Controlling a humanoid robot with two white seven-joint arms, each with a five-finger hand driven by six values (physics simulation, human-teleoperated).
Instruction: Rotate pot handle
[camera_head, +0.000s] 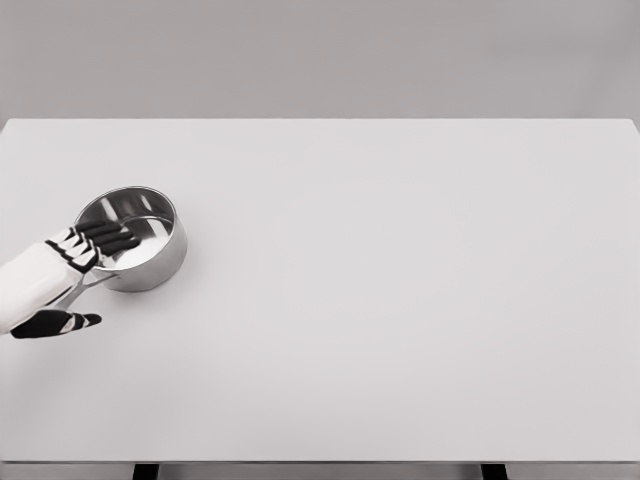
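Observation:
A shiny steel pot (140, 240) stands on the left part of the white table (400, 300). Its thin handle (88, 284) points toward the lower left and vanishes under my left hand (95, 282). The left arm enters from the left edge. Its dark fingers (112, 238) lie stretched out over the pot's near rim, and the thumb (62, 323) sticks out apart below the handle. The fingers are extended, not curled around the handle, and I cannot tell whether the palm touches it. My right hand does not show.
The table's left edge runs close to the pot and my hand. A plain grey wall (320, 55) rises behind the table's far edge.

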